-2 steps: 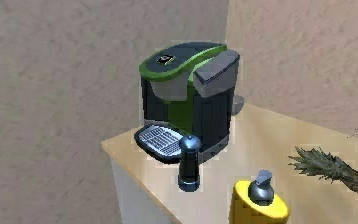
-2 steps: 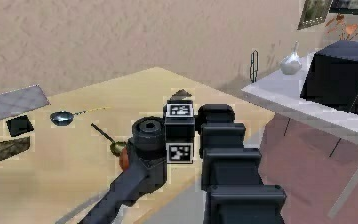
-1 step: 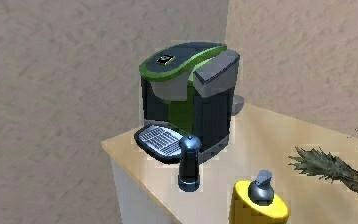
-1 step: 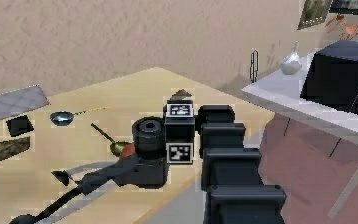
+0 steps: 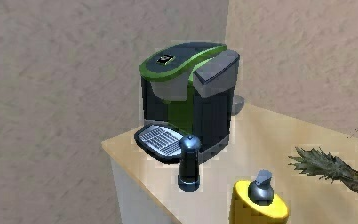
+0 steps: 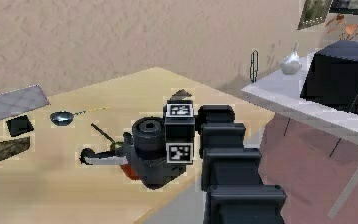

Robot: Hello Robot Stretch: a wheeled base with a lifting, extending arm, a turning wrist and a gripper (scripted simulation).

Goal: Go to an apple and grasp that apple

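Arm side view: the arm (image 6: 232, 165) reaches out over the pale wooden desk (image 6: 82, 175), ending roughly mid-desk, nearer its near edge than its far one; the jaws sit at the left end of the dark wrist body (image 6: 147, 145), beside the two white marker squares (image 6: 178, 112); cannot tell whether the jaws are spread or pressed together.

A red-orange patch (image 6: 135, 171) shows low against the wrist body, down at desk level; colour suits an apple, shape too hidden to confirm; cannot tell whether the jaws hold anything, nor whether they touch the patch.

Toward the desk's left end: a small pan (image 6: 61, 118), a dark square (image 6: 19, 125), a grey sheet (image 6: 15, 101); all well apart from the jaws.

Forward view: coffee machine (image 5: 187, 95) at the desk's far corner by the wall; a dark grinder (image 5: 190, 163) just in front of it at the desk's edge; a yellow bottle (image 5: 259, 205) nearer; spiky leaves (image 5: 329, 168) at the right.

Handling, judged: if it is the apple, expect it firm, fairly light, smooth-skinned and a little slippery; round, so it rolls if nudged from one side; bruises under hard pressure. Take it across the widest middle, jaws level on opposite sides, clear of the stem end; centre before squeezing.
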